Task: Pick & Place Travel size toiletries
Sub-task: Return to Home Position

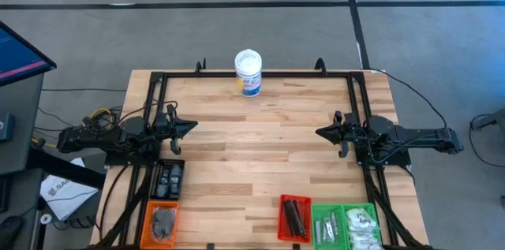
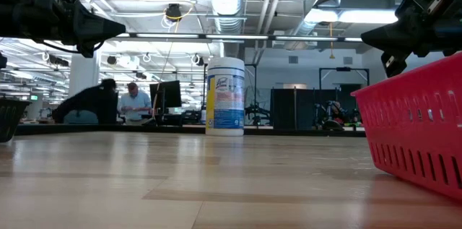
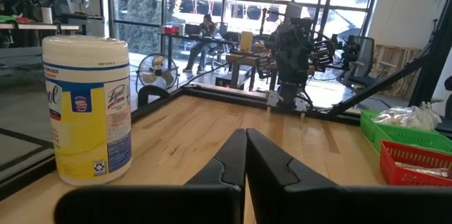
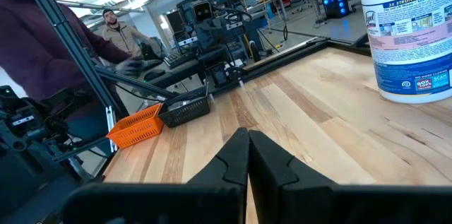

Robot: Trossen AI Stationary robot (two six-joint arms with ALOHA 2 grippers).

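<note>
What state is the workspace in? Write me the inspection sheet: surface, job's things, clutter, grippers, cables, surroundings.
Surface: wooden tabletop, bare across the middle.
Job's things: black sticks in the red bin; silvery pieces and clear packets in the green bins; dark pieces in the orange bin; more in the black bin. None loose on the wood.
Clutter: white tub, upright at the back edge.
Grippers: left gripper and right gripper both shut, empty, raised at opposite sides.
Cables: yellow cables off the left edge; black cable off the right back corner.
Surroundings: people at desks; monitor.
</note>
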